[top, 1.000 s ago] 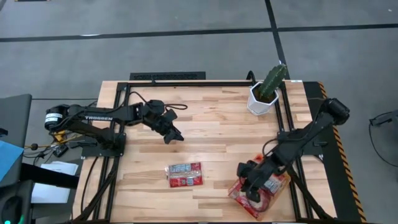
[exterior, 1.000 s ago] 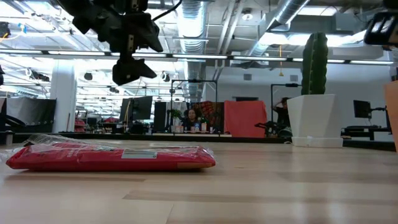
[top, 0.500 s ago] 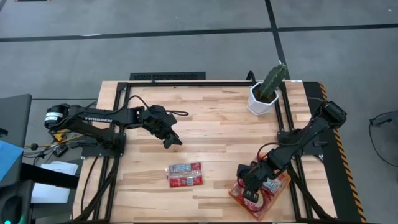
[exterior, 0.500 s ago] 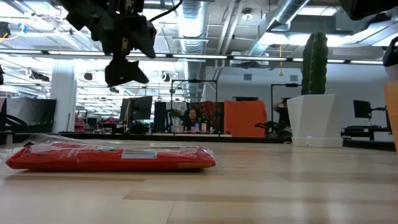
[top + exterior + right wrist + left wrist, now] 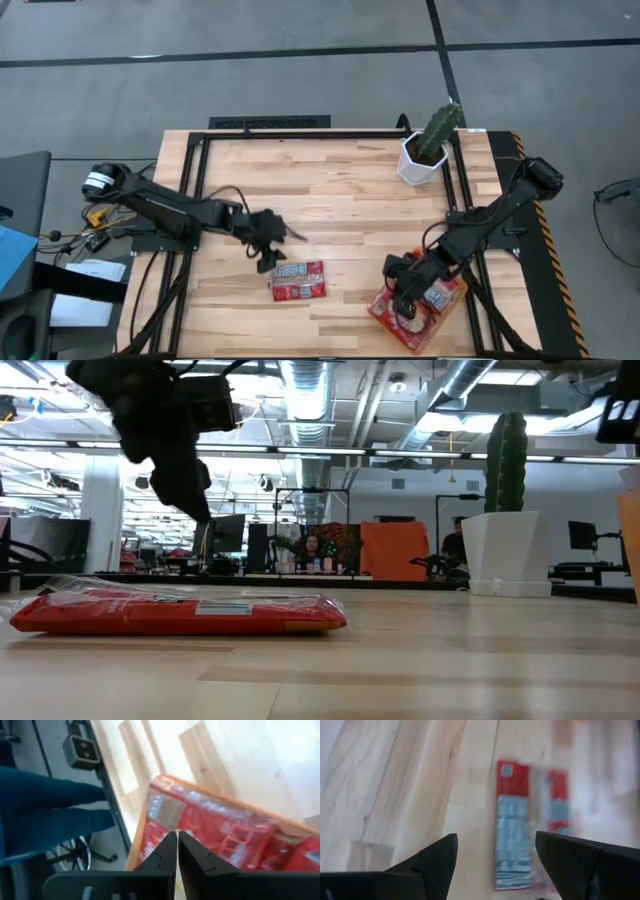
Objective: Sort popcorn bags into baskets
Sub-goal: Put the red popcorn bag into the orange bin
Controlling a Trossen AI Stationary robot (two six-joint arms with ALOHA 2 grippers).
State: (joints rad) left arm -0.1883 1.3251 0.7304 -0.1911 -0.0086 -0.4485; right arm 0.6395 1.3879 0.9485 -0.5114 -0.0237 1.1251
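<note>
A red popcorn bag (image 5: 297, 281) with white bands lies flat on the wooden table, near its front middle; the left wrist view shows it as a popcorn bag (image 5: 514, 825). My left gripper (image 5: 268, 260) hangs open just to its far left, slanting down, fingers apart (image 5: 495, 840). At the near right corner stands the orange basket (image 5: 452, 297) with several red bags in it. My right gripper (image 5: 401, 303) hovers over the basket's left part, shut (image 5: 177, 837), with nothing seen between its fingers.
A white pot with a cactus (image 5: 425, 150) stands at the far right. A black frame (image 5: 270, 124) runs round the table's edges. A person in blue (image 5: 50, 820) sits just off the table's near right side. Bare wood lies between the bag and the basket.
My left gripper has swung from the table's far left toward the near edge and down, rolling as it went, and now hangs beside the bag on the table. The bag and the basket have not moved.
</note>
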